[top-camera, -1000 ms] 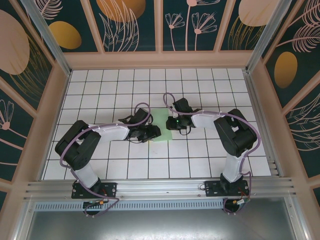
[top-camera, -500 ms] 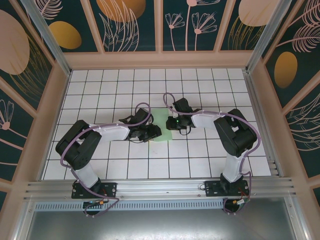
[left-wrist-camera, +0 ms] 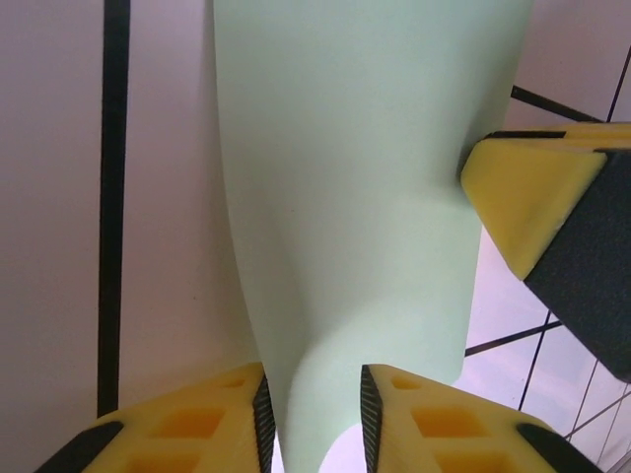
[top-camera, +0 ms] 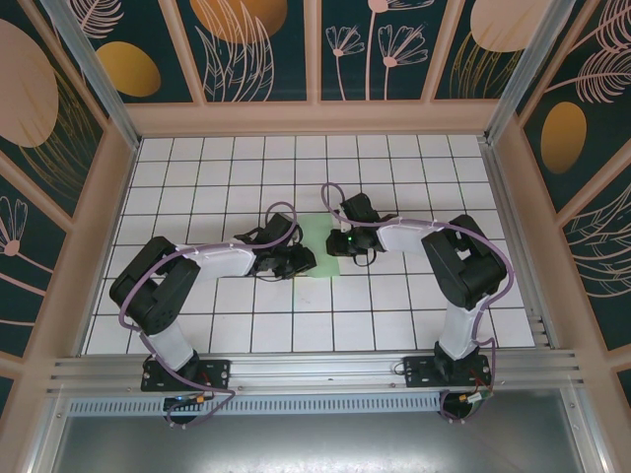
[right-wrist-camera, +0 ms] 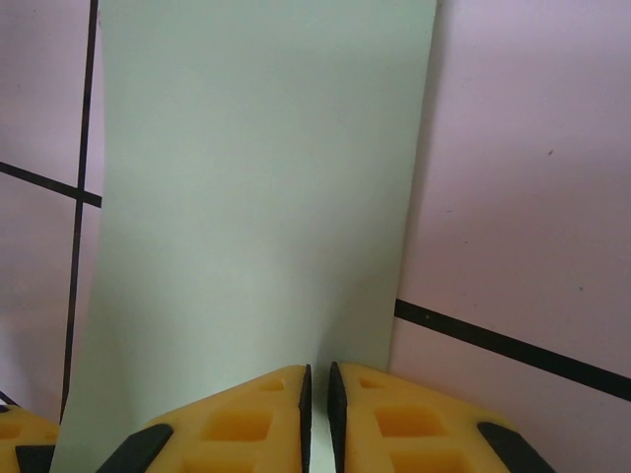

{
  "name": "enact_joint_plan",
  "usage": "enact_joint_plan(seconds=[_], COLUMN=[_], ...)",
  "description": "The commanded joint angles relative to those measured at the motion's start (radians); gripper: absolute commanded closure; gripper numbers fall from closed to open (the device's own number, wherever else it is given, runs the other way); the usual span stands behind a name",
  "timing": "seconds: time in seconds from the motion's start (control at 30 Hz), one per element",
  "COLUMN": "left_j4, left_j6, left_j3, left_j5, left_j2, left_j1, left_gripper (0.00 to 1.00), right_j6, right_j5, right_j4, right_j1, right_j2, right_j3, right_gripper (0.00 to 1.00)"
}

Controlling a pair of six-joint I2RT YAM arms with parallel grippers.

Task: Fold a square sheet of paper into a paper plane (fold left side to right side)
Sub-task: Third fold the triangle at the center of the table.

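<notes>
Left gripper (left-wrist-camera: 314,414), at the left edge of the square sheet of paper (left-wrist-camera: 345,197): jaws partly apart, the curled edge between them. The sheet lies between both grippers. No dart shape yet, so most folding likely remains. Right gripper (right-wrist-camera: 317,404), at the sheet's right edge: nearly closed, pinching the paper.

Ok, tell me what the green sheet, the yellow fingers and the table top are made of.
Square sheet: thin matte paper, pale green; it curves softly in the left wrist view.
Right end effector fingers: yellow, matte, with moulded pockets; likely plastic.
Table: smooth pale surface with dark grid lines; possibly tile or a printed board.
</notes>
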Motion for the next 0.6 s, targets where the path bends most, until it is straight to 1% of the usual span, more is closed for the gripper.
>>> enact_joint_plan(seconds=[0.0,0.07,0.13,0.27,0.43,0.57], left_j4=[0.034,0.046,0.055,0.060,0.078,0.088], left_j6=[-0.020,-0.027,-0.034,-0.040,-0.055,-0.068], left_j3=[-0.014,-0.021,-0.027,-0.030,-0.036,-0.039], left_j5=[0.010,0.018,0.021,0.021,0.030,0.038], left_j2=[-0.004,-0.031,-0.036,-0.043,-0.054,-0.063], left_j1=[-0.006,-0.006,-0.007,-0.006,-0.007,-0.007], left_gripper=[0.73,0.77,0.83,0.87,0.89,0.90], right_j6=[-0.030,-0.037,-0.046,-0.072,-0.128,-0.202], right_j5=[0.023,0.026,0.038,0.071,0.093,0.135], right_j4=[0.004,0.015,0.023,0.069,0.194,0.303], right_j1=[0.008,0.007,0.006,0.004,0.015,0.076], right_j2=[-0.032,-0.052,-0.079,-0.176,-0.375,-0.525], right_j3=[-0.023,-0.025,-0.028,-0.077,-0.237,-0.392], right_gripper=[0.79,0.77,0.75,0.66,0.53,0.42])
